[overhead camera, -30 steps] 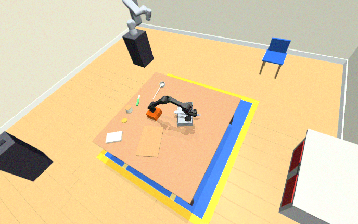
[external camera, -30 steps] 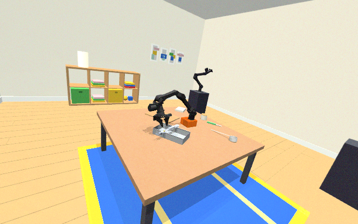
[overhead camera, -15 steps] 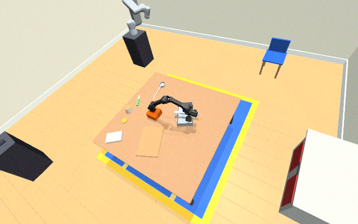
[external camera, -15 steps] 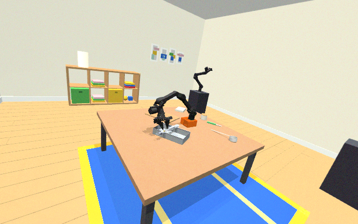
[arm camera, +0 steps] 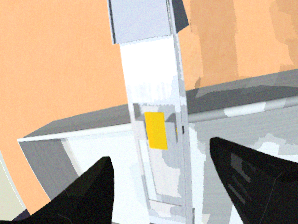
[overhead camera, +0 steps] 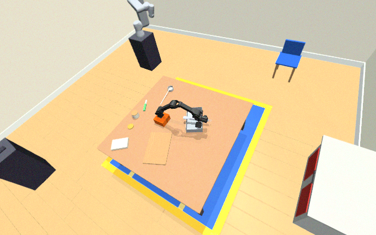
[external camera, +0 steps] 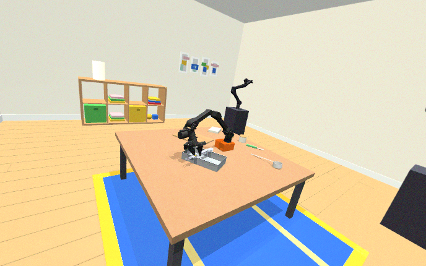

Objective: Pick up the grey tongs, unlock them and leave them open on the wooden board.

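Tongs lie across the roasting tin, between the spread fingers of the tool (a yellow patch showing on them)

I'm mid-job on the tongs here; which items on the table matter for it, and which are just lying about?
For the job:
- grey metal tongs
- grey rectangular roasting tin

Just lying about:
- flat wooden board
- white ladle-like utensil
- green-handled tool
- white slab
- small round yellow disc
- whitish tan-topped jar
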`<action>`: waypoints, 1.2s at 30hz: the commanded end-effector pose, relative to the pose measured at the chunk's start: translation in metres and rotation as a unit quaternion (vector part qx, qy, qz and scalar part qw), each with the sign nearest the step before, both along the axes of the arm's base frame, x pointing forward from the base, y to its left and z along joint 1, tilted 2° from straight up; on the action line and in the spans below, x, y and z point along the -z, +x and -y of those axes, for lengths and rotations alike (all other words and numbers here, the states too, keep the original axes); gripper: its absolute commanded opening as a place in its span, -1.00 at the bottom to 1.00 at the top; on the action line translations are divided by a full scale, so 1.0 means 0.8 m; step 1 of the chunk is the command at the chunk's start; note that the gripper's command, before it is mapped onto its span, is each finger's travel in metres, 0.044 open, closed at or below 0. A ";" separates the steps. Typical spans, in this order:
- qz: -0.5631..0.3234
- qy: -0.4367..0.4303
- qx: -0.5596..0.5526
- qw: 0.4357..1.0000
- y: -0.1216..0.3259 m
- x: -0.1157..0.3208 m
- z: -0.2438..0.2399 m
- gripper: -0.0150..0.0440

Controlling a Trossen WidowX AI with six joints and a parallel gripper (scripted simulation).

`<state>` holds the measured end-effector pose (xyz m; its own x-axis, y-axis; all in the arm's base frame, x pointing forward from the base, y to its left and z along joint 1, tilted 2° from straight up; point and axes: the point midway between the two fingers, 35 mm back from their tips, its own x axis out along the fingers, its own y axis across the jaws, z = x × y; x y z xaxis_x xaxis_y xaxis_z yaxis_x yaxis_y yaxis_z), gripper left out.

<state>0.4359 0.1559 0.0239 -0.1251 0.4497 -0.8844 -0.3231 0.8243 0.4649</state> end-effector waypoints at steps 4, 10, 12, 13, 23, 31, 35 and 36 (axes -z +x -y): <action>-0.006 0.000 0.000 1.000 -0.006 0.016 -0.008 0.39; -0.006 0.001 0.000 1.000 -0.009 0.027 -0.013 0.39; -0.006 0.001 0.000 1.000 -0.009 0.030 -0.015 0.39; -0.006 0.001 0.000 1.000 -0.010 0.031 -0.015 0.39; -0.002 0.000 -0.001 1.000 -0.007 0.027 -0.014 -0.23; -0.002 0.000 -0.001 1.000 -0.007 0.027 -0.014 -0.48; -0.002 0.000 -0.001 1.000 -0.007 0.027 -0.014 -0.84; -0.002 0.000 -0.001 1.000 -0.007 0.023 -0.014 -0.93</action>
